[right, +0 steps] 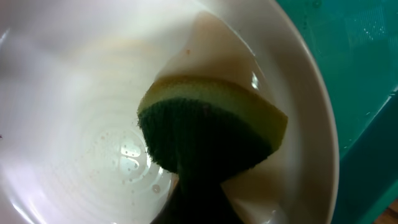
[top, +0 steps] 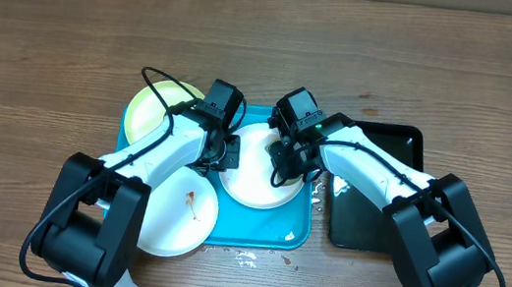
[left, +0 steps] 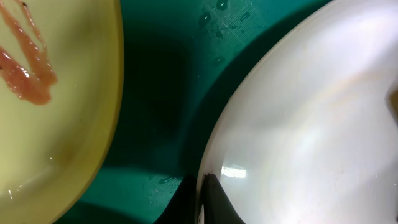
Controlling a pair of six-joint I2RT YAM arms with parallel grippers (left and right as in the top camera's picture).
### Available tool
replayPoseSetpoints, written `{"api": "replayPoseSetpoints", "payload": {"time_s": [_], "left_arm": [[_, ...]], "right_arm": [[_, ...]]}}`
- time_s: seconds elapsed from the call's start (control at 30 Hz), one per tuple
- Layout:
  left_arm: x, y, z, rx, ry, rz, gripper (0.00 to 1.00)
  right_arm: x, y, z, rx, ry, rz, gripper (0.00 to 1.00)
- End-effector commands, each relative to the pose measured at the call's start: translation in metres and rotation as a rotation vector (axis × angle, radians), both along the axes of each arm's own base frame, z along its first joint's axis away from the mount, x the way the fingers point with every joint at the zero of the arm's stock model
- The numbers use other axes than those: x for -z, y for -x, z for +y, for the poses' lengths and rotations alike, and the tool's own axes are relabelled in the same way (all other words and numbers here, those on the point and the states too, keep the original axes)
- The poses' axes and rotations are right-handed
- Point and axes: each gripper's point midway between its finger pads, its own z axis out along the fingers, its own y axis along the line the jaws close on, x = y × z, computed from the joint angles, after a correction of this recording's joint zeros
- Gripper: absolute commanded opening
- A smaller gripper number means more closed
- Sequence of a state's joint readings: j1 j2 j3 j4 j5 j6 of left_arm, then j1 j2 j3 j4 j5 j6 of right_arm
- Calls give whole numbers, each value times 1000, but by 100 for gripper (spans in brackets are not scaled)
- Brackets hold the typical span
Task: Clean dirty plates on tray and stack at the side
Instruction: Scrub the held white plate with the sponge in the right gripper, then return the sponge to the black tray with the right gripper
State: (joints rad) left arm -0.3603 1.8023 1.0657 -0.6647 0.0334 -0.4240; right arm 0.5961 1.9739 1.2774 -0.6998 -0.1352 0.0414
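1. Plates number three, all on or at the turquoise tray (top: 265,229), which lies in the middle of the wooden table (top: 52,37).
2. The middle white plate (top: 256,181) lies on the tray's right half, between the two grippers.
3. The yellow-green plate (top: 153,110) lies at the tray's far left corner, partly under the left arm. The left wrist view shows a reddish-brown smear (left: 25,68) on it, and a strip of bare tray between it and the middle white plate.
4. The second white plate (top: 166,226) lies at the tray's near left corner and overhangs the tray's edge onto the table. It has a small brown smear (top: 192,203) near its middle.
5. The left gripper (top: 227,152) is closed on the left rim of the middle white plate. In its wrist view one dark finger (left: 211,199) lies right at that rim.
6. The right gripper (top: 290,163) is clamped on a sponge (right: 211,130), yellow with a dark green scouring face. The sponge is pressed onto the inside of the middle white plate, close to its rim, and water droplets (right: 130,152) sit on the plate just beside it.
7. A glossy black tray (top: 373,199) lies just beside the turquoise tray on the right, partly under the right arm.
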Motion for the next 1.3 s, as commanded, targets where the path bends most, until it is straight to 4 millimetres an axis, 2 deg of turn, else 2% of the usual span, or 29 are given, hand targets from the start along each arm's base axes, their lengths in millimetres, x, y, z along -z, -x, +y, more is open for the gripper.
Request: {"api": "replayPoseSetpoints", "payload": {"time_s": [0.0, 0.2, 0.33, 0.47, 0.57, 0.6, 0.67, 0.77, 0.83, 0.9, 0.97, 1.07, 1.17, 1.27], "left_arm": [[8, 6, 2, 3, -25, 24, 4], [8, 6, 2, 3, -24, 24, 4], [8, 7, 2, 3, -25, 26, 4], [9, 8, 3, 3, -27, 30, 4], [9, 8, 3, 3, -27, 31, 4], [9, 8, 3, 3, -27, 31, 4], [9, 8, 3, 3, -27, 31, 4], [9, 8, 3, 3, -27, 31, 4], [9, 8, 3, 3, -27, 31, 4], [9, 8, 3, 3, -27, 31, 4], [9, 8, 3, 3, -27, 31, 4], [9, 8, 3, 3, -27, 30, 4], [8, 7, 3, 3, -27, 29, 4], [8, 8, 3, 3, -27, 30, 4]], "right_arm": [[22, 22, 5, 16, -27, 97, 4], [31, 31, 13, -1, -98, 115, 4], [22, 29, 23, -12, -158, 129, 4], [-9, 13, 33, 0, -264, 138, 4], [-42, -5, 30, 26, -340, 126, 4], [-65, -17, 25, 46, -394, 115, 4], [-85, -26, 16, 68, -443, 108, 4], [-106, -33, -9, 128, -473, 109, 4], [-110, -33, -29, 167, -453, 120, 4], [-105, -28, -52, 214, -402, 153, 4], [-91, -18, -84, 297, -287, 208, 4], [-70, 1, -122, 373, -126, 269, 4], [-48, 16, -144, 455, -8, 305, 4], [-26, 23, -164, 552, 96, 292, 4]]}}
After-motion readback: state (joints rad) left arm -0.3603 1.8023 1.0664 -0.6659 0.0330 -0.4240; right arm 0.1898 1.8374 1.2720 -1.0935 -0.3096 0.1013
